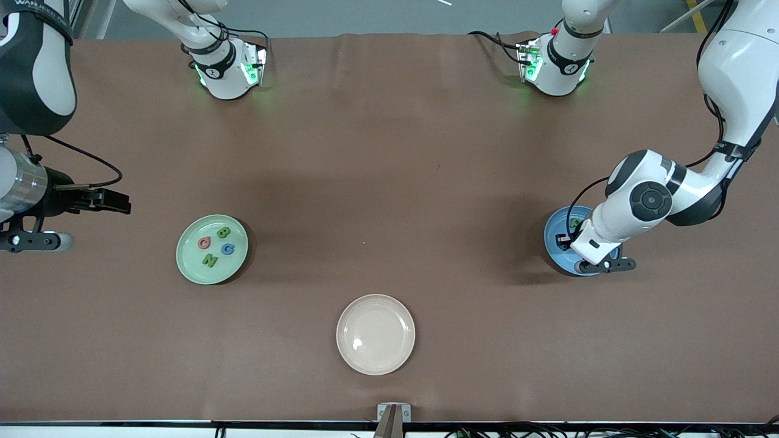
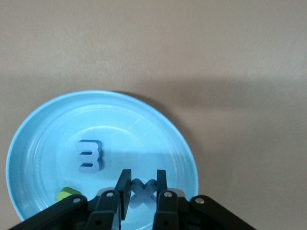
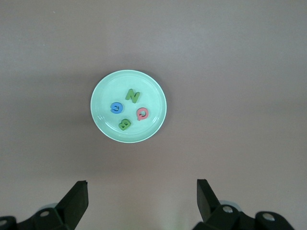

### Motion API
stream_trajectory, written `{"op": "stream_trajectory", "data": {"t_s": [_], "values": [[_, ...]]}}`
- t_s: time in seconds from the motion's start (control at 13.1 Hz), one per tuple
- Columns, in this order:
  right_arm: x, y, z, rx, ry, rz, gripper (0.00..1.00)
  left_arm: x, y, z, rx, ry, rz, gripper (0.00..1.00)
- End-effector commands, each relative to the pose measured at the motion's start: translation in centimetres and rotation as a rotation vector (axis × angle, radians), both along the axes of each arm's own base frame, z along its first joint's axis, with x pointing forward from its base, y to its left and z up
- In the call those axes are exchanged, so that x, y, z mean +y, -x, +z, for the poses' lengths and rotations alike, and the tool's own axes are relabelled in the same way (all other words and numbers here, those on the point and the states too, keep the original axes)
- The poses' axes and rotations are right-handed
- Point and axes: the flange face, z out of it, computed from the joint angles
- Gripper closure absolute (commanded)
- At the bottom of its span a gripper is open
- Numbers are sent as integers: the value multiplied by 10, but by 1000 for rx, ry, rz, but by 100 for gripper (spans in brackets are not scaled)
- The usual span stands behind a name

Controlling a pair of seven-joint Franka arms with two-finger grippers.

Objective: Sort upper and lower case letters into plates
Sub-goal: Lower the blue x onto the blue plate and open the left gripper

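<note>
Letters sit in both plates — four in the green plate (image 1: 188, 263). Left gripper (image 2: 142, 188) pinches a blue x (image 2: 142, 194) over the blue plate (image 2: 158, 129); right gripper (image 3: 142, 197) is moving, jaws wide, holding nothing.

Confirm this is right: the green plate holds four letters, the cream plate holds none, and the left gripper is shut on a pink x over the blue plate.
One thing is wrong: the x is blue, not pink, as the left wrist view shows. The rest stands: the left gripper is shut on it over the blue plate, the green plate holds four letters, and the cream plate holds none.
</note>
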Motion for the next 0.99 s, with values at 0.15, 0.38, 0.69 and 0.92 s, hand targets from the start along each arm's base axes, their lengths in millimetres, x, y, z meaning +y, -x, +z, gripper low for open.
{"op": "stream_trajectory", "data": {"t_s": [0.15, 0.38, 0.69, 0.92], "values": [[-20, 1, 18, -36, -11, -40, 0, 10, 11, -24, 31, -49, -48, 92], [-20, 0, 19, -43, -4, -45, 0, 12, 8, -31, 25, -45, -53, 92], [-14, -4, 30, -76, -1, -25, 0, 12, 4, -37, -1, -30, -62, 91], [-10, -5, 27, -75, -14, -35, 0, 12, 3, -43, -2, -24, -59, 91]]}}
